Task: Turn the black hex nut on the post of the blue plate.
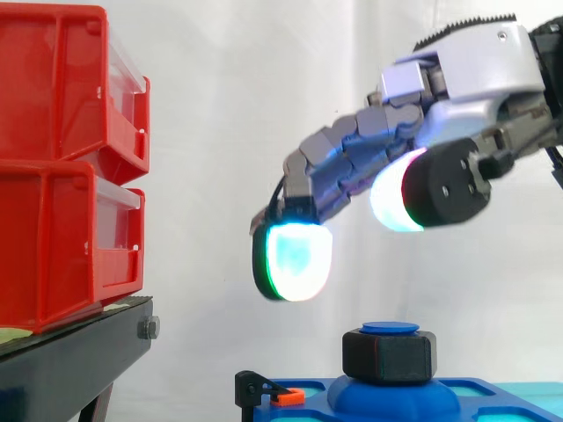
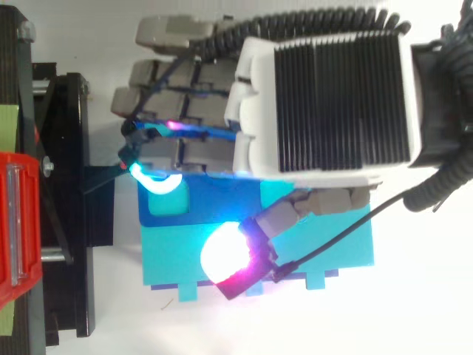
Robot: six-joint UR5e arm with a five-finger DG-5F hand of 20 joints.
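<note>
The black hex nut (image 1: pixel 390 355) sits on a blue post (image 1: pixel 390 328) that rises from the blue plate (image 1: pixel 493 394) at the bottom of the side view. My hand (image 1: pixel 475 79) hangs above and a little to the right of the nut, apart from it, with its fingers (image 1: pixel 295 255) reaching down to the left and loosely bent, and the thumb pad (image 1: pixel 398 198) glowing white. It holds nothing. From above, the hand (image 2: pixel 318 96) covers the nut, and the blue plate (image 2: pixel 318 244) shows beneath it.
Two stacked red bins (image 1: pixel 66 167) stand on a black stand (image 1: pixel 79 360) at the left. A small black and orange clip (image 1: pixel 273 393) sits at the plate's left end. A white curtain hangs behind.
</note>
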